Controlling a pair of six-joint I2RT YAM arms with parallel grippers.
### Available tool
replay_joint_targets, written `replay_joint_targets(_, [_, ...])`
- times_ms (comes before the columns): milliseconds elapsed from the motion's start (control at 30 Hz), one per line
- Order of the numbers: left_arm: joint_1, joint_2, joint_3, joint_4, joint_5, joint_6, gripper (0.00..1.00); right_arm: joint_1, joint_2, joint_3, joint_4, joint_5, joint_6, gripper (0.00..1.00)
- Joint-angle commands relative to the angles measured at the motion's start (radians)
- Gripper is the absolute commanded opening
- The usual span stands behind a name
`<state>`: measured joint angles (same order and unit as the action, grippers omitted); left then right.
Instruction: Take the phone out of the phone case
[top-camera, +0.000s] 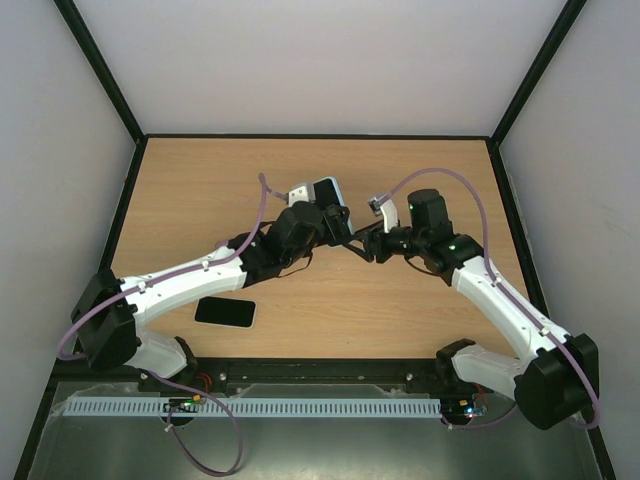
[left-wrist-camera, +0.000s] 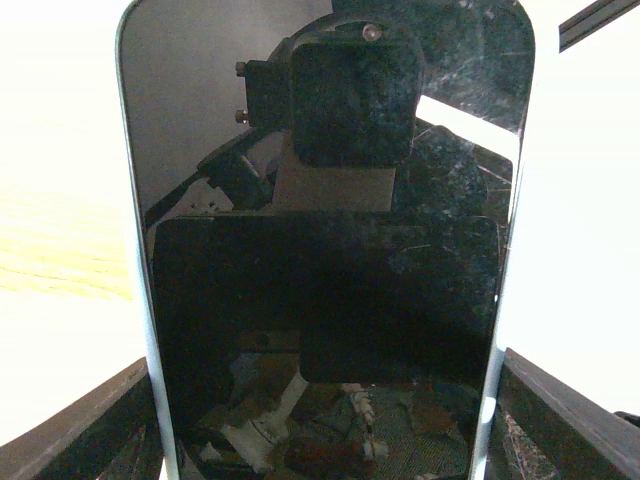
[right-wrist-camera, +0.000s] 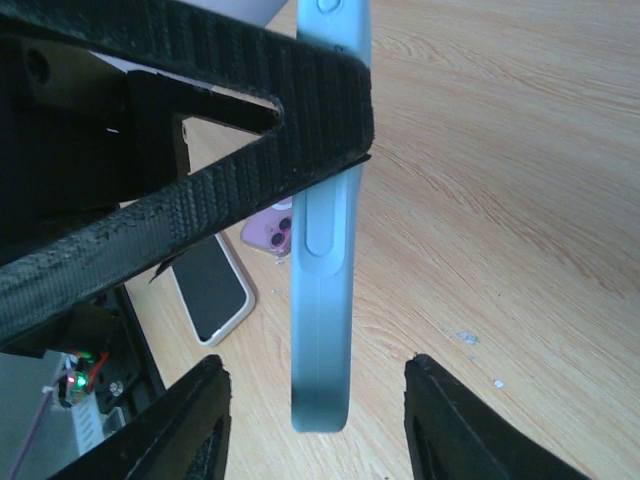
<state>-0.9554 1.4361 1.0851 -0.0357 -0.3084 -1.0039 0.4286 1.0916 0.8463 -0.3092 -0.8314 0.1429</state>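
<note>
The phone in its light blue case (top-camera: 328, 193) is held up off the table. In the left wrist view its dark glossy screen (left-wrist-camera: 330, 250) fills the frame, with the pale case rim along both sides. My left gripper (left-wrist-camera: 330, 425) is shut on the cased phone, one finger (left-wrist-camera: 95, 435) on each long side. In the right wrist view the case (right-wrist-camera: 325, 300) stands edge-on, side buttons showing. My right gripper (right-wrist-camera: 315, 425) is open, and the case's lower end hangs between its fingers (right-wrist-camera: 450, 420) without touching them. The two grippers meet mid-table (top-camera: 362, 245).
A second phone with a dark screen and pale rim lies flat on the table near the left arm (top-camera: 225, 312), also seen in the right wrist view (right-wrist-camera: 210, 285). A pink phone back with camera lenses (right-wrist-camera: 272, 232) peeks out behind the case. Black frame rails border the table.
</note>
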Motion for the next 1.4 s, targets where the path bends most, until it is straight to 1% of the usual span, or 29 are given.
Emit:
replay_joint_targets(0, [-0.012, -0.041, 0.015, 0.082, -0.029, -0.004, 0.57, 0.019, 0.022, 0.037, 0.036, 0.01, 0.019, 0.44])
replay_joint_targets(167, [-0.017, -0.037, 0.015, 0.085, -0.032, -0.005, 0.57, 0.021, 0.016, 0.024, 0.074, 0.01, 0.046, 0.31])
replay_joint_targets(300, [-0.017, -0.027, 0.015, 0.086, -0.028, -0.011, 0.57, 0.022, 0.023, 0.019, 0.082, 0.008, 0.058, 0.24])
replay_joint_targets(367, [-0.018, -0.022, 0.015, 0.087, -0.025, -0.013, 0.57, 0.022, 0.028, 0.016, 0.085, 0.007, 0.065, 0.17])
replay_joint_targets(433, [-0.018, -0.02, 0.016, 0.086, -0.028, -0.013, 0.58, 0.022, 0.03, 0.014, 0.085, 0.007, 0.071, 0.08])
replay_joint_targets(467, [-0.019, -0.019, 0.015, 0.084, -0.032, -0.01, 0.61, 0.022, 0.029, 0.013, 0.085, 0.007, 0.072, 0.05])
replay_joint_targets(500, [-0.018, -0.018, 0.019, 0.077, -0.04, -0.005, 0.67, 0.022, 0.028, 0.015, 0.084, 0.007, 0.072, 0.03])
replay_joint_targets(600, [-0.014, -0.025, 0.03, 0.026, -0.084, 0.028, 0.98, 0.023, 0.019, 0.021, 0.074, 0.015, 0.069, 0.02])
replay_joint_targets(667, [0.007, -0.042, 0.034, -0.015, -0.104, 0.042, 0.99, 0.022, 0.009, 0.033, 0.055, 0.026, 0.053, 0.02])
replay_joint_targets(733, [0.057, -0.071, 0.035, -0.062, -0.094, 0.068, 0.99, 0.022, -0.003, 0.045, 0.032, 0.038, 0.03, 0.02])
replay_joint_targets(867, [0.2, -0.165, -0.011, -0.082, 0.003, 0.18, 0.99, 0.021, -0.04, 0.055, -0.002, 0.042, -0.009, 0.02])
replay_joint_targets(1000, [0.271, -0.29, -0.157, 0.023, 0.157, 0.294, 0.99, 0.021, -0.086, 0.05, 0.009, -0.038, -0.008, 0.02])
replay_joint_targets(1133, [0.302, -0.425, -0.307, 0.229, 0.398, 0.367, 0.99, 0.021, -0.117, 0.072, -0.006, -0.113, 0.032, 0.02])
replay_joint_targets(1200, [0.302, -0.497, -0.385, 0.35, 0.489, 0.378, 0.99, 0.021, -0.124, 0.098, -0.031, -0.137, 0.05, 0.02])
replay_joint_targets(1267, [0.302, -0.556, -0.455, 0.473, 0.561, 0.375, 0.97, 0.021, -0.132, 0.12, -0.053, -0.163, 0.058, 0.02])
replay_joint_targets(1367, [0.3, -0.604, -0.535, 0.626, 0.572, 0.311, 0.95, 0.021, -0.143, 0.13, -0.067, -0.204, 0.05, 0.02])
